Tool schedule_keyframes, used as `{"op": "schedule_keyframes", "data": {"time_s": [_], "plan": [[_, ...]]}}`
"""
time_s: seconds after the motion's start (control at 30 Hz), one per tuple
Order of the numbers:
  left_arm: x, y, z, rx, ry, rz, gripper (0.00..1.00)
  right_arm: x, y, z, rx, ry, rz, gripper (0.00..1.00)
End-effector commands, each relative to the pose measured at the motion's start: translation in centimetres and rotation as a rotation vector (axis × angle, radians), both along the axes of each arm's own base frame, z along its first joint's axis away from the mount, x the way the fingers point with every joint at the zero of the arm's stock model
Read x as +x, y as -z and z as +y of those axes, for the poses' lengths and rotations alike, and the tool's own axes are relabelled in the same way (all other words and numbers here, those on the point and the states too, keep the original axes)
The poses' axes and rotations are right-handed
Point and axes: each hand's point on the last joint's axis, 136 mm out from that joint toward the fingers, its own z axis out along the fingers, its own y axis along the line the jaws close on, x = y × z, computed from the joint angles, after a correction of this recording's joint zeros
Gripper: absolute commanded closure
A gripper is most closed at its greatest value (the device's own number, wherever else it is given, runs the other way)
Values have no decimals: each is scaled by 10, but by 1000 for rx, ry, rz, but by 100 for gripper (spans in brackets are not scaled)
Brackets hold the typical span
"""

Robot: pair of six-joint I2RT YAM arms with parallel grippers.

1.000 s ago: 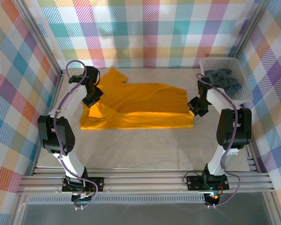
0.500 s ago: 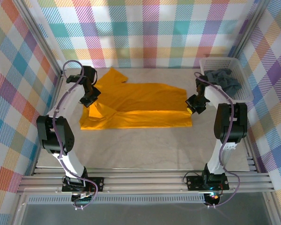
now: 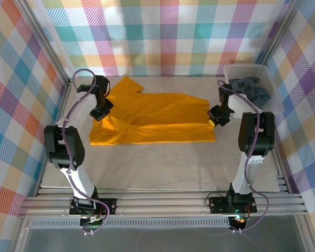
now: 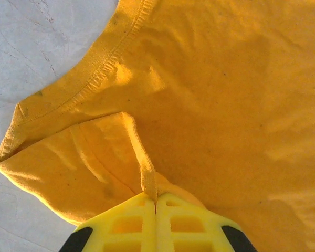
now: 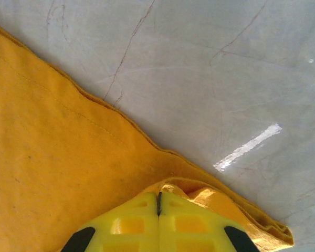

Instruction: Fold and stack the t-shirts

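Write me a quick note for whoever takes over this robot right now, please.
Left fingers: shut on the orange shirt's left end.
Right fingers: shut on its right end.
Orange shirt lies on the table, partly folded lengthwise.
Grey shirt sits crumpled in the basket.
Left to do: finish this fold, fold the grey one, stack both.

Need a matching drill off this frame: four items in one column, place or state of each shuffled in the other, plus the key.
Column 1
1. mustard-orange cloth t-shirt
2. dark slate-grey cloth t-shirt
3. white plastic lattice basket
4. left tool

Column 2
A. bunched up inside the basket
B. shut on a pinch of orange cloth near the collar
C. laid out on the table between the two arms, partly folded
D. at the far right corner of the table

Pairs: 1-C, 2-A, 3-D, 4-B
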Motion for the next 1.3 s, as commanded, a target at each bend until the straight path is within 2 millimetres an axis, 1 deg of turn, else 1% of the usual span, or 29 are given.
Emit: {"op": "schedule_keyframes", "data": {"time_s": [0.0, 0.03, 0.07, 0.1, 0.17, 0.2, 0.23, 0.27, 0.33, 0.37, 0.4, 0.47, 0.53, 0.6, 0.63, 0.73, 0.83, 0.9, 0.93, 1.03, 1.1, 1.17, 1.27], "plan": [[19, 4, 8, -8, 11, -9, 95, 13, 4, 4, 67, -27, -12, 86], [20, 5, 11, 6, 14, -1, 79, 15, 2, 4, 70, -43, -21, 76], [20, 3, 17, 27, 5, 8, 62, 16, -2, 3, 62, -62, -34, 68], [17, 3, 23, 43, -5, 15, 47, 17, -9, 2, 51, -79, -51, 61], [8, 1, 33, 63, -29, 25, 32, 16, -22, -1, 31, -108, -82, 54], [1, -1, 36, 70, -40, 23, 30, 13, -29, -1, 24, -122, -95, 52], [-6, -1, 39, 70, -48, 26, 30, 9, -33, -2, 19, -132, -102, 50], [-15, 2, 39, 69, -52, 35, 31, 4, -38, -1, 19, -145, -114, 43], [-34, 11, 35, 40, -56, 49, 37, -8, -42, 4, 23, -173, -130, 42], [-43, 20, 32, 14, -58, 59, 43, -14, -43, 9, 32, -192, -136, 44], [-52, 30, 28, -12, -66, 76, 52, -20, -41, 16, 51, -211, -141, 49], [-67, 48, 26, -42, -87, 111, 65, -30, -36, 30, 83, -252, -140, 57], [-74, 64, 25, -79, -122, 132, 72, -37, -28, 42, 92, -297, -131, 66], [-73, 78, 27, -102, -149, 145, 75, -41, -19, 51, 102, -324, -112, 70], [-71, 84, 29, -104, -154, 155, 75, -43, -13, 53, 105, -327, -99, 71], [-73, 104, 38, -79, -178, 213, 77, -45, 8, 49, 78, -338, -52, 72], [-85, 114, 52, -33, -221, 250, 78, -48, 26, 44, 51, -368, 23, 72], [-99, 117, 57, -24, -252, 270, 79, -54, 34, 43, 49, -383, 75, 71], [-107, 118, 58, -19, -262, 281, 79, -58, 35, 43, 53, -384, 87, 70], [-136, 121, 60, -6, -283, 326, 79, -76, 35, 43, 50, -383, 124, 69], [-159, 124, 61, -8, -301, 351, 79, -94, 35, 44, 48, -379, 151, 68], [-176, 126, 62, -19, -321, 361, 79, -112, 36, 46, 55, -376, 178, 67], [-196, 127, 65, -25, -342, 377, 79, -137, 37, 54, 90, -374, 209, 67]]}}
